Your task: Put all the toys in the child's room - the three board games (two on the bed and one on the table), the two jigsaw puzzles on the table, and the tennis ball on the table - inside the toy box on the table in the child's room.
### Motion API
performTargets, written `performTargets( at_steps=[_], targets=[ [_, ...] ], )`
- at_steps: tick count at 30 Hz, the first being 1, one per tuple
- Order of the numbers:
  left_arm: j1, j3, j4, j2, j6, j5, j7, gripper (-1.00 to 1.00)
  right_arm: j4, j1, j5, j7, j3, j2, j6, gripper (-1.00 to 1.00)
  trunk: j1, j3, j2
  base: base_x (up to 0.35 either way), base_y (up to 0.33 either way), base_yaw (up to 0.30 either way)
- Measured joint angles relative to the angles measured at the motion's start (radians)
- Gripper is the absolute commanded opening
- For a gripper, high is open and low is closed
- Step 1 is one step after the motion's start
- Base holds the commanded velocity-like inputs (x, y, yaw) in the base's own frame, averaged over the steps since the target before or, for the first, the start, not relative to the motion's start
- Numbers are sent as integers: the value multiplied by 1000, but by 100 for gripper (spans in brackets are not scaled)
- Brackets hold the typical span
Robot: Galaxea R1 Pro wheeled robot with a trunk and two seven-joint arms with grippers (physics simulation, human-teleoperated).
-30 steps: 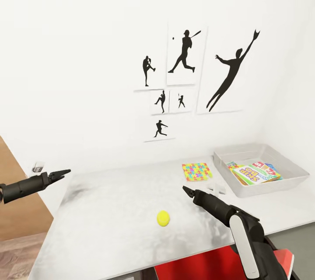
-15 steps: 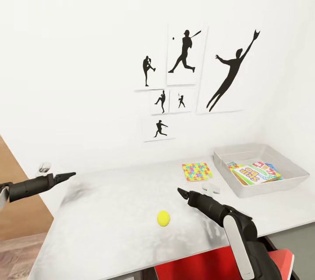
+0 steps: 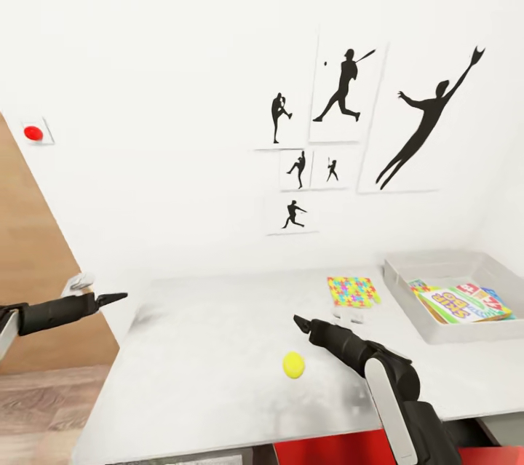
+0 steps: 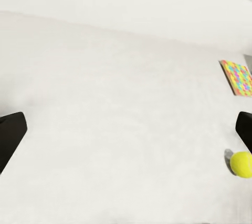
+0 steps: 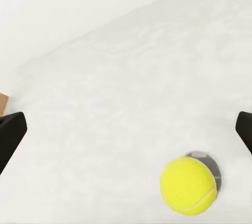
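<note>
Tennis ball (image 3: 293, 364) is seen resting on the white table (image 3: 204, 370), near its front edge. Right gripper (image 3: 298, 322) is held just above and beside the ball, not touching it; its fingers are spread wide in the right wrist view, with nothing between them. Left gripper (image 3: 120, 297) is held off the table's left end, likewise spread and empty. One jigsaw puzzle (image 3: 352, 291) lies flat beside the toy box (image 3: 415, 265), which holds board games (image 3: 463, 303).
</note>
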Motion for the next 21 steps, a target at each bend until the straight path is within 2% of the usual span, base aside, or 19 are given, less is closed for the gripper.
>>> performTargets(
  at_steps=[7,14,17,19,21],
  targets=[
    [0,-19,0,2,-9,-3,16,100,1,0,1,-14,2,1,-1,100,0,0,0,-98,0,283],
    [0,-26,-23,0,-30,-2,7,100,0,-2,7,-89,2,5,5,100,0,0,0,-24,0,70],
    [0,-33,-78,0,-30,-1,0,100,2,-19,11,-166,7,31,23,100,0,0,0,-3,0,8],
    [2,-37,-105,3,-29,1,-33,100,12,-110,7,-304,11,63,114,100,0,0,0,-1,0,2],
    [2,-38,-111,6,-28,1,-76,100,38,-179,3,-389,13,81,198,100,0,0,0,0,0,1]
  ],
)
